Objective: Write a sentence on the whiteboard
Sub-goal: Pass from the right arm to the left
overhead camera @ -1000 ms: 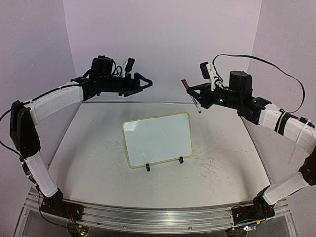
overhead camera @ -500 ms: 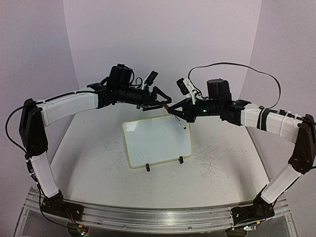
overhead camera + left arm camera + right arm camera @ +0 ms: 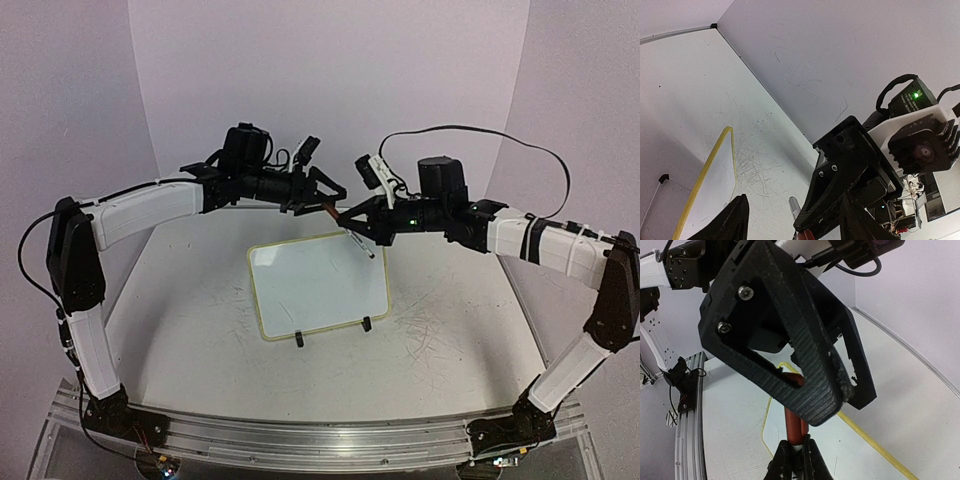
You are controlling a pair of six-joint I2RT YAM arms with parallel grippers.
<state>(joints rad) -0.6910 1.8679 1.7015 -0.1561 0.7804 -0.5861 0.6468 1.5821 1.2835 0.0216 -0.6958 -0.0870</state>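
Looks like a robotics lab: scuffed white surface (image 3: pixel 190 330), bare lilac walls (image 3: pixel 330 70) from 9 through 12 to 3 o'clock, aluminium rail (image 3: pixel 300 437) with arm bases (image 3: pixel 105 410) at 6.

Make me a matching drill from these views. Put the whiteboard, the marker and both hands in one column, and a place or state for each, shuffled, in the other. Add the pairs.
Things
1. whiteboard
2. marker
3. left hand
4. right hand

Places or states
A. shut on the marker
B. open, fingers on either side of the marker's red end
C. resting on the table, no writing visible
D. held in the air, tilted, tip pointing down

Pairs: 1-C, 2-D, 3-B, 4-A
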